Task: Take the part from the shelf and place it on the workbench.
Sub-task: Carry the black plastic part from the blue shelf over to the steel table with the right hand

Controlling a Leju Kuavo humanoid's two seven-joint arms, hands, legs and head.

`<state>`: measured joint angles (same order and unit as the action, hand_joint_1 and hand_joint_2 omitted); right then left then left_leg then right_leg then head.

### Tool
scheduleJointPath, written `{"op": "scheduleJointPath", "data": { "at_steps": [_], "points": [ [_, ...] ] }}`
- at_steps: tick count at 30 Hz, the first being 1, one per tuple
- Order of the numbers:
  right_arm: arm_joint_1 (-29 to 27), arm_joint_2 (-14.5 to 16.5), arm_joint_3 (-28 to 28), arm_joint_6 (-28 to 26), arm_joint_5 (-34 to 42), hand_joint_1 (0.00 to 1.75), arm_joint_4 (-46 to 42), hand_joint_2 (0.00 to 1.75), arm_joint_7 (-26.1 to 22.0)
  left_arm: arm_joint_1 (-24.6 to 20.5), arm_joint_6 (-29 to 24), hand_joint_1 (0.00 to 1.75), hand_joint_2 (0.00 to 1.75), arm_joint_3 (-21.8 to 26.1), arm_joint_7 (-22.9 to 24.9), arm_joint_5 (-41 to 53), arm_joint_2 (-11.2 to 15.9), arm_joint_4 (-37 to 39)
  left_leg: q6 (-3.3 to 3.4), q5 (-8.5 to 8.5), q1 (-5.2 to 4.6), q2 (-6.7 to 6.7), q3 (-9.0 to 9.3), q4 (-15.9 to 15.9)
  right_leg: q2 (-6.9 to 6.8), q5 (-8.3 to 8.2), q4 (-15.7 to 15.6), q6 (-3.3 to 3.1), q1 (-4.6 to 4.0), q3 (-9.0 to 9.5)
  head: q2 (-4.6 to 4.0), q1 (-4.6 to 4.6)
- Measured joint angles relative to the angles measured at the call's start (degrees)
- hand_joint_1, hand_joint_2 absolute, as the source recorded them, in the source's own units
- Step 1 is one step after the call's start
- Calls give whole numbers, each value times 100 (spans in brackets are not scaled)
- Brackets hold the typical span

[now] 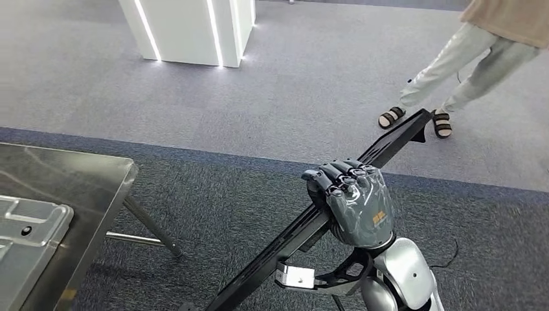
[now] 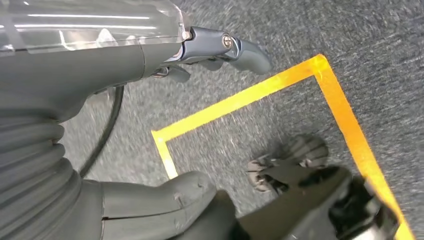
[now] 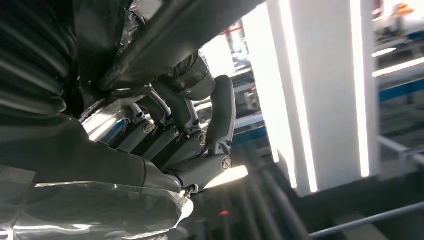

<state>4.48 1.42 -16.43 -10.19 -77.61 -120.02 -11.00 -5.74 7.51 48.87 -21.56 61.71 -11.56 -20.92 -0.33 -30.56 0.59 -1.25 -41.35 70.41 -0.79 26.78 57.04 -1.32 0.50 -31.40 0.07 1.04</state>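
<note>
A long black metal part (image 1: 304, 227) runs slantwise through the head view, from the bottom edge up toward the right. My right hand (image 1: 353, 201) grips it near its middle, fingers wrapped over the top; the right wrist view shows those fingers (image 3: 200, 130) curled round the dark bar (image 3: 170, 35). The steel workbench (image 1: 71, 172) stands at the left, apart from the part. My left hand (image 2: 165, 65) hangs above the carpet with its fingers apart and nothing in it.
A grey stamped tray (image 1: 26, 236) lies on the workbench. A person (image 1: 472, 58) in sandals stands at the far right, close to the part's far end. A white lit pillar (image 1: 188, 29) stands at the back. Yellow floor tape (image 2: 330, 95) marks the carpet below.
</note>
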Motion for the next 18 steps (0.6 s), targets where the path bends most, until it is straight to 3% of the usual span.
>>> {"op": "scheduleJointPath", "data": {
  "at_steps": [2, 3, 4, 6, 7, 8, 10, 11, 13, 14, 16, 17, 18],
  "points": [
    [-12, 0, 5, -3, 0, 175, 0, 175, 1, 3, 27, 0, 175, 9, -16, -38, 0, 1, -33, -73, 31, 85, -149, 331, -191, 24, 17, 1, -12, -2, 0, 0],
    [-13, 0, 8, -4, 0, 175, 0, 175, 1, 10, 48, 0, 175, 13, -30, -57, 1, 1, -47, 39, 47, 115, -58, 186, -274, 38, 29, 13, -10, -1, 0, -1],
    [-14, 0, 12, -7, 0, 175, -1, 175, 1, 17, 72, 0, 175, 18, -47, -82, 4, 1, -57, 217, 60, 173, 142, -159, -351, 59, 50, 31, -5, 2, 0, 0],
    [-16, -1, 21, -14, 1, 175, -16, 175, -1, 13, 108, 0, 175, 25, -87, -119, 9, 1, -24, 452, 48, 379, 539, -876, -485, 114, 111, 90, -15, 5, 0, 1],
    [-25, -2, 31, -22, 1, 175, -35, 175, -2, 11, 124, 0, 175, 28, -108, -138, 10, 1, 13, 495, 30, 446, 646, -1072, -539, 137, 136, 125, -20, 7, 0, 0],
    [-43, -4, 44, -32, 2, 175, -56, 175, -3, 13, 134, 0, 175, 32, -127, -148, 9, 1, 58, 484, 10, 463, 667, -1127, -588, 151, 146, 161, -30, 12, 0, -1],
    [-91, -11, 82, -54, 3, 175, -97, 175, -5, 31, 138, 0, 175, 48, -153, -156, 13, 2, 138, 508, 0, 342, 662, -1136, -667, 173, 141, 226, -22, 38, 1, -1],
    [-114, -15, 100, -65, 3, 175, -119, 175, -6, 40, 129, 0, 175, 56, -161, -151, 15, 2, 174, 521, 7, 280, 669, -1157, -602, 222, 178, 257, -8, 41, 1, 1],
    [-167, -23, 138, -91, 3, 175, -172, 175, -6, 41, 92, 0, 175, 63, -166, -134, 17, 2, 243, 550, 20, 157, 684, -1196, -280, 495, 564, 296, 25, -112, 1, 2],
    [-205, -29, 161, -102, 3, 175, -194, 175, -6, 37, 71, 0, 175, 64, -168, -127, 16, 2, 264, 555, 13, 96, 680, -1198, -94, 692, 927, 298, 32, -283, 0, 4],
    [-302, -42, 221, -110, 2, 175, -222, 175, -3, 40, 34, 0, 175, 65, -167, -118, 14, 2, 290, 561, -16, -52, 670, -1197, 52, 964, 1660, 281, 23, -669, 0, 6],
    [-347, -49, 255, -111, 2, 175, -233, 175, -1, 50, 20, 0, 175, 67, -166, -116, 13, 2, 297, 563, -33, -133, 670, -1195, 70, 949, 1812, 262, 19, -772, 0, 6],
    [-389, -56, 294, -111, -1, 175, -247, 175, 1, 61, 5, 0, 175, 69, -165, -114, 13, 2, 299, 565, -47, -222, 673, -1194, 88, 810, 1728, 230, 12, -763, 1, 5]
  ]
}}
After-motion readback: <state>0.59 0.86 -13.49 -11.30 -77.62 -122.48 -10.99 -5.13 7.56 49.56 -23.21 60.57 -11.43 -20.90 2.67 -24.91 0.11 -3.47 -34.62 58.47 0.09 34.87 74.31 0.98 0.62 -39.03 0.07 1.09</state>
